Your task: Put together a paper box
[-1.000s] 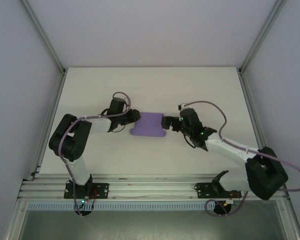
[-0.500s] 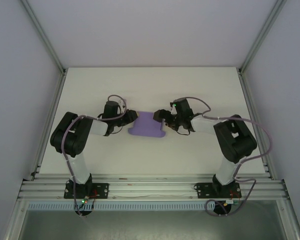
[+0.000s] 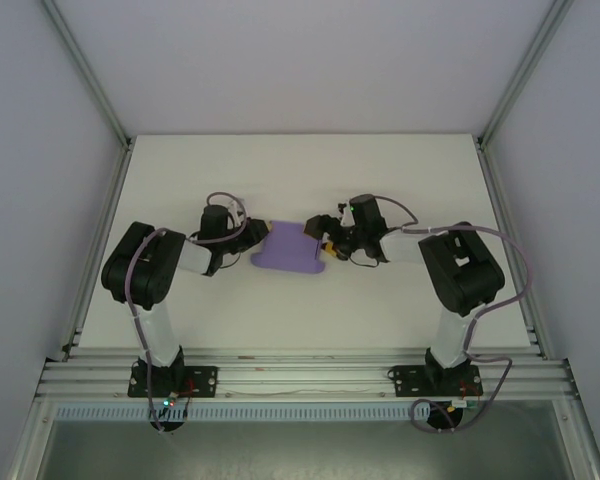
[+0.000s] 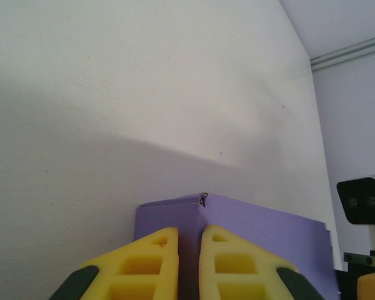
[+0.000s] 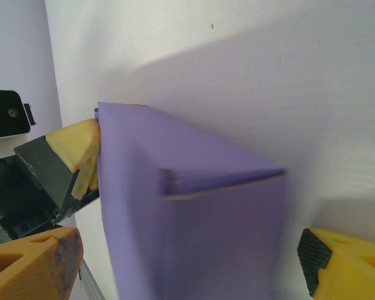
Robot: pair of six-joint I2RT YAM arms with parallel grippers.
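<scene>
**(a)** You look down on the white counter (image 3: 300, 170), closed in by pale walls (image 3: 40, 150) at the left, the right and the back.

**(b)** The left arm (image 3: 145, 280) and the right arm (image 3: 465, 275) rise from their bases at the near edge. Both fold inward and face each other at mid-counter.

**(c)** Between them you find the paper box (image 3: 288, 246), a violet card piece slightly left of centre, with its long side running left to right. The right wrist view shows it folded into panels that meet along a crease, with one lapped edge showing a pale cut line. You cannot tell whether it rests flat on the counter or is raised a little.

**(d)** The right claw (image 3: 325, 240) stands at the box's right end. From its own wrist view you see it spread wide, with one of its fingers (image 5: 31, 269) low at the left and the other low at the right. The box stands between them, and no contact with either is visible.

**(e)** The left claw (image 3: 257, 237) stands at the box's left end. From its wrist view you see its two yellow fingers (image 4: 150, 262) drawn almost together. The violet card shows behind the narrow slot between them, and a corner of the card rises just above the tips.
</scene>
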